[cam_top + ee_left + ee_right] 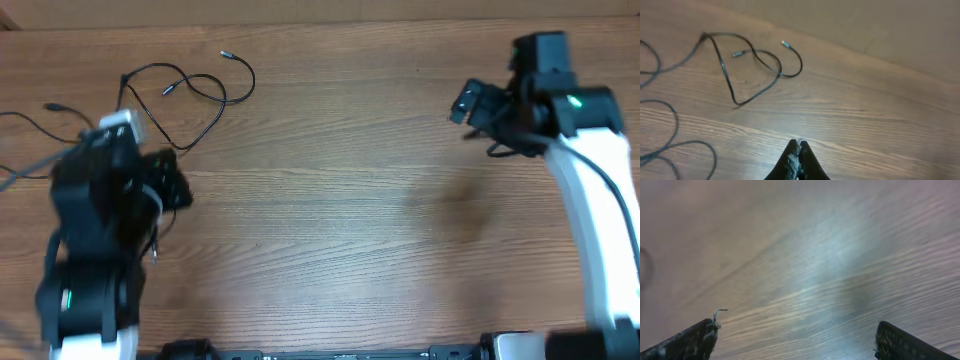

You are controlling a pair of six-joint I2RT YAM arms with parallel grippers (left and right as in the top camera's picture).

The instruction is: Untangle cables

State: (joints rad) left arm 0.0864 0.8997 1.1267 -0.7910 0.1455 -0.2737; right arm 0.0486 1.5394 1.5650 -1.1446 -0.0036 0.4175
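The cables lie at the table's far left. One thin black cord (190, 95) runs in loose loops with small silver-tipped plugs, and another (30, 125) trails off the left edge. In the left wrist view the looped cord (755, 60) lies ahead and to the left, and a second cord (675, 130) curves along the left side. My left gripper (178, 190) (799, 145) is shut with nothing in it, hovering near and right of the loops. My right gripper (462, 105) (795, 345) hangs open over bare wood at the far right, away from the cables.
The wooden table (340, 200) runs between the two arms. The right arm's own thicker black cable (505, 140) hangs beside its wrist. The table's far edge (330, 22) runs just behind the cords.
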